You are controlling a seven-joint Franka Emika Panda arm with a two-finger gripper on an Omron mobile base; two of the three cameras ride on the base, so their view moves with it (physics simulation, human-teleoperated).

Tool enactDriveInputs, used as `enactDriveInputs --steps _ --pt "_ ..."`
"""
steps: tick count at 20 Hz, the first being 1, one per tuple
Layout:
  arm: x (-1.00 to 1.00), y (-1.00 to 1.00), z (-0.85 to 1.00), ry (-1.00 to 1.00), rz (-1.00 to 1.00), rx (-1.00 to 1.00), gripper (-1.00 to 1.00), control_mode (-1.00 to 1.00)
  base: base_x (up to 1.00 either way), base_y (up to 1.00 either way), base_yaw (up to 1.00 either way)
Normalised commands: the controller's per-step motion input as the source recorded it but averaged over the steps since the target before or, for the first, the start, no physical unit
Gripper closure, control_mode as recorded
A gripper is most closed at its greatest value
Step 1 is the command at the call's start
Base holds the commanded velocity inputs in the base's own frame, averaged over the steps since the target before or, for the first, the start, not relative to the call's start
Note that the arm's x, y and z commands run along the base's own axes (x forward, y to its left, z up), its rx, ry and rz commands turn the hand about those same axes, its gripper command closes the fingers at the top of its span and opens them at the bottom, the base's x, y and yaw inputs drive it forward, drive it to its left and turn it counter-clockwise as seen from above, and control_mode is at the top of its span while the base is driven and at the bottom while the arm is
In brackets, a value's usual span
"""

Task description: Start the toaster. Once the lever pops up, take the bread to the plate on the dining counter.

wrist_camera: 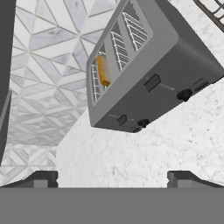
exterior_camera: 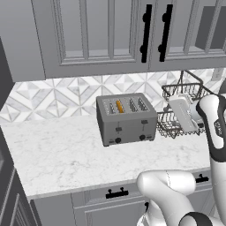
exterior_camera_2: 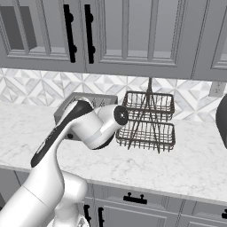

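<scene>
The grey four-slot toaster [exterior_camera: 126, 118] stands on a marble top against the tiled wall. The bread [exterior_camera: 119, 106] sits edge-on in its second slot from the left, orange-brown [wrist_camera: 103, 70]. The lever [wrist_camera: 122, 119] on the bread's side is low on its track, while the other tab [wrist_camera: 152, 82] is at the top. My gripper [wrist_camera: 112, 179] is open with nothing between its fingertips [wrist_camera: 41, 178]. It hangs off the toaster [wrist_camera: 148, 65], looking at its front. My arm hides most of the toaster [exterior_camera_2: 91, 98] in the right base view. The plate and dining counter are out of view.
A two-tier wire rack [exterior_camera_2: 148, 117] stands just right of the toaster, behind my hand [exterior_camera: 180, 113]. Grey wall cabinets with black handles [exterior_camera: 145, 33] hang overhead. Drawers with black handles [exterior_camera: 117, 193] run below the marble top [exterior_camera: 62, 152]. A dark appliance [exterior_camera_2: 221, 119] is far right.
</scene>
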Motion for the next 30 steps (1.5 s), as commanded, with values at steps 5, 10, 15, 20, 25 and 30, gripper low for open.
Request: enactDriveInputs --steps 5,10,15,20,25,30 --pt "0.00 0.00 0.00 0.00 0.00 0.00 -1.00 -1.00 0.00 0.00 0.00" --pt "0.00 0.00 0.00 0.00 0.00 0.00 -1.00 -1.00 0.00 0.00 0.00" --pt "0.00 0.00 0.00 0.00 0.00 0.00 -1.00 -1.00 0.00 0.00 0.00" --pt "0.00 0.00 0.00 0.00 0.00 0.00 -1.00 -1.00 0.00 0.00 0.00" --pt "0.00 0.00 0.00 0.00 0.00 0.00 -1.00 -1.00 0.00 0.00 0.00" --pt "0.00 0.00 0.00 0.00 0.00 0.00 -1.00 -1.00 0.00 0.00 0.00"
